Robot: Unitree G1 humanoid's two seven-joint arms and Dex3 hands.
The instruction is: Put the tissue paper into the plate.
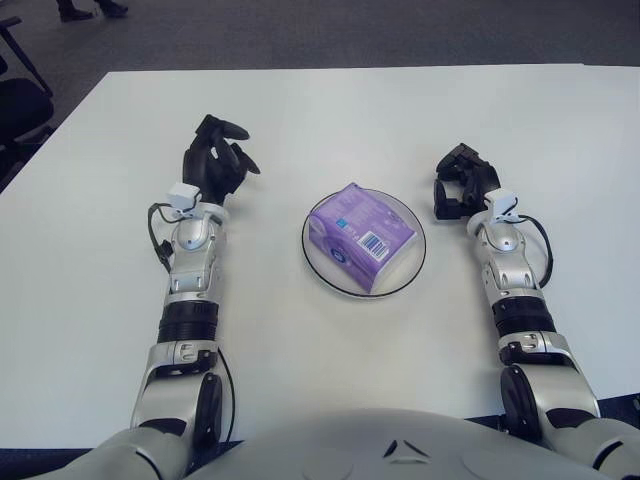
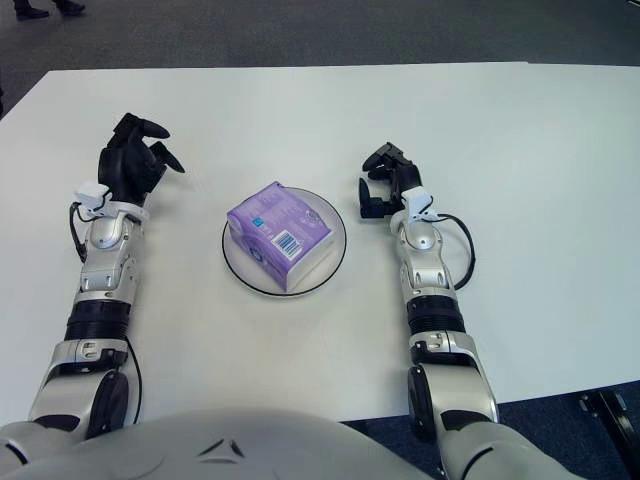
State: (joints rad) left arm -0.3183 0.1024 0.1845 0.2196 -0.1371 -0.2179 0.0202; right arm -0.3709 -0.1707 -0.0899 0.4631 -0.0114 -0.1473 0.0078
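Note:
A purple pack of tissue paper [image 1: 360, 236] lies inside the white plate [image 1: 411, 268] with a dark rim, at the middle of the white table. My left hand [image 1: 215, 158] is to the left of the plate, apart from it, with fingers curled and empty. My right hand [image 1: 458, 180] is to the right of the plate, apart from it, fingers loosely curled and holding nothing.
The white table [image 1: 330, 110] stretches well beyond the plate on all sides. A dark chair [image 1: 18, 110] stands past the table's far left corner. A person's feet [image 1: 90, 8] show on the carpet at the far left.

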